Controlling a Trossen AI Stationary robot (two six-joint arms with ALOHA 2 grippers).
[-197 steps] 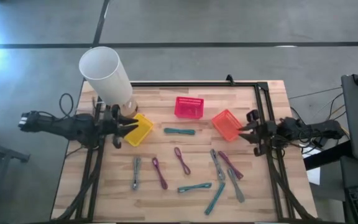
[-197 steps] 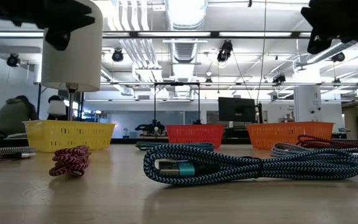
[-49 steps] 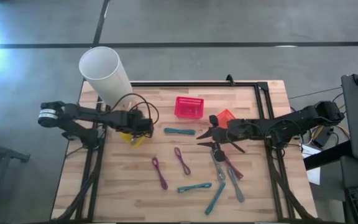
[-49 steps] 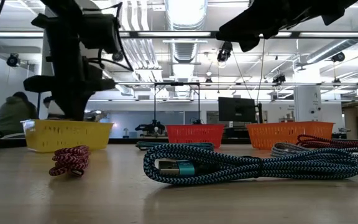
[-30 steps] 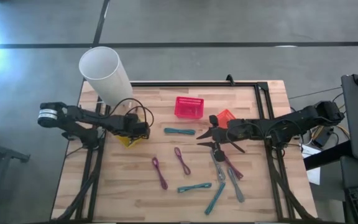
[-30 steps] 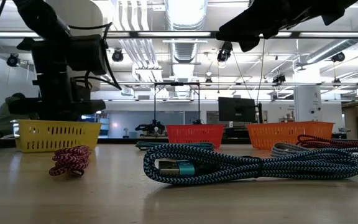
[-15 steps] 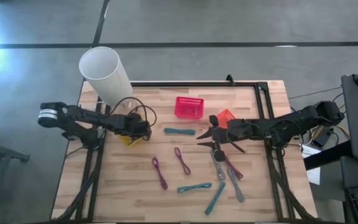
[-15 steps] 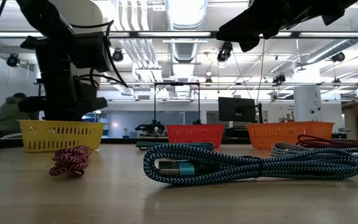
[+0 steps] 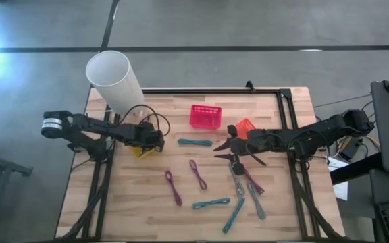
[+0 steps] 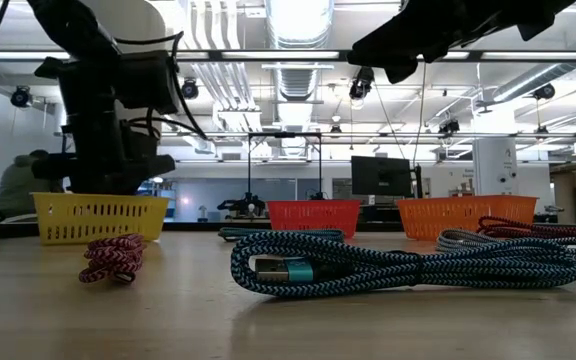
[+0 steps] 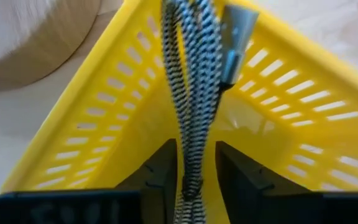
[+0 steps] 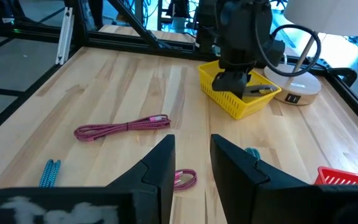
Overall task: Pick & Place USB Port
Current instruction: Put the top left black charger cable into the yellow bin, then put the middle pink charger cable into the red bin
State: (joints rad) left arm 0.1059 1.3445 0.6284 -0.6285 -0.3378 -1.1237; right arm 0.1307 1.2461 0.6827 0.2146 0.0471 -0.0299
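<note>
My left gripper (image 9: pixel 159 138) stands over the yellow basket (image 9: pixel 139 151) near the table's left far part, part open around a black-and-white braided USB cable (image 11: pixel 191 93) with a silver plug (image 11: pixel 235 37). In the low view it (image 10: pixel 108 165) hangs just above the basket (image 10: pixel 98 217). My right gripper (image 9: pixel 216 151) hovers open above mid-table, right of centre, touching nothing. Several coiled cables lie flat on the wood: teal (image 9: pixel 194 142), magenta (image 9: pixel 197 173), grey (image 9: pixel 236 179). My left gripper has the folded strands of the braided cable (image 11: pixel 194 163) loose between its two parted fingers (image 11: pixel 163 174), coming from above and pointing down. The strands run on along the fingers into the yellow basket (image 11: pixel 278 81). Whether the plug end rests on the basket floor cannot be seen.
A pink basket (image 9: pixel 205 116) and an orange basket (image 9: pixel 246 129) stand at the far side, the orange one partly under my right arm. A white lamp cylinder (image 9: pixel 115 81) rises at the far left corner. Bare wood lies near the left near corner.
My left gripper has come down a good way, still over the yellow basket and part open around the cable. The basket stands about where it was.
</note>
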